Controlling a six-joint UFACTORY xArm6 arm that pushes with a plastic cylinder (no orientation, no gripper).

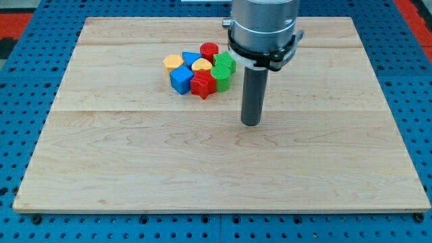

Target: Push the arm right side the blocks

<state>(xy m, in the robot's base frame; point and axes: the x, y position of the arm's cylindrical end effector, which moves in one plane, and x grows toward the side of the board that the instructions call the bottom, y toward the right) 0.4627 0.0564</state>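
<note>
Camera view: my tip (250,123) stands right of clustered blocks (200,72).

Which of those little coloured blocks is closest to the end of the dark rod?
The green block at the cluster's right edge, low on that side. My tip rests below and right of it, not touching; the red star beside it lies slightly farther left.

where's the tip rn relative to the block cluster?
My tip rests on the board near the view's centre, to the right of and slightly below the cluster, apart from its nearest neighbours, the green block and red star.
</note>
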